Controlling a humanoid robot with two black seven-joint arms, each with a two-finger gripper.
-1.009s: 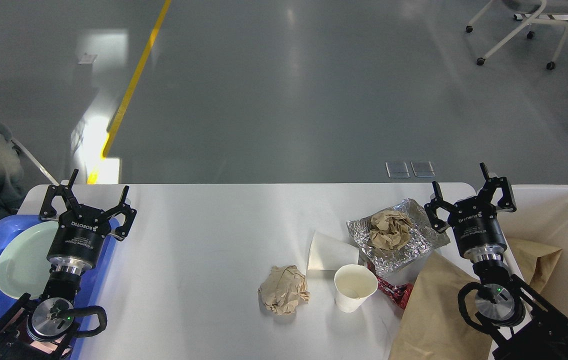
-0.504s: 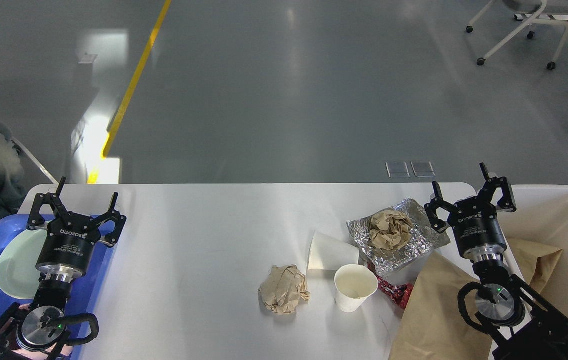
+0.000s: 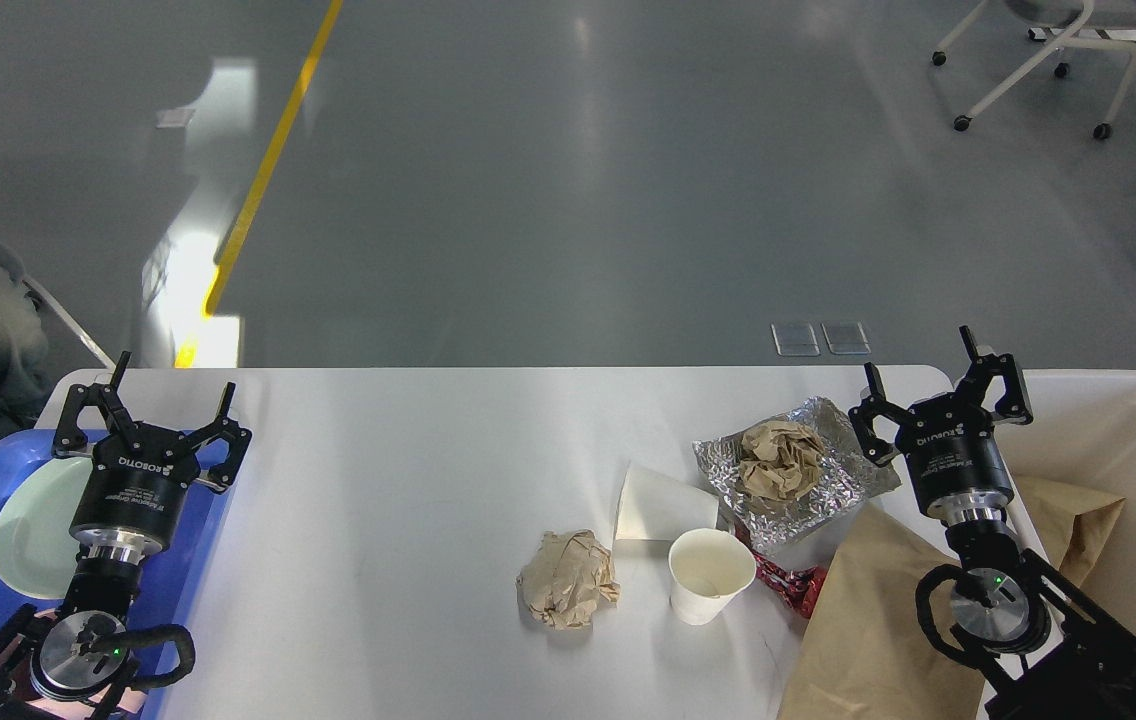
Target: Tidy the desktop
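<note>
The smooth, glossy white desktop [image 3: 408,480] fills the lower middle of the frame. On its right side lie crinkled silver foil [image 3: 833,490], a crumpled brown paper ball [image 3: 568,592] and a round paper cup [image 3: 710,574]. The left gripper [image 3: 148,405] and the right gripper [image 3: 943,375] both have their fingers spread wide, holding nothing.

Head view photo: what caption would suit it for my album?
Both open hands, left hand and right hand, hover over a white desktop strewn with crumpled paper, a paper cup and foil.
</note>
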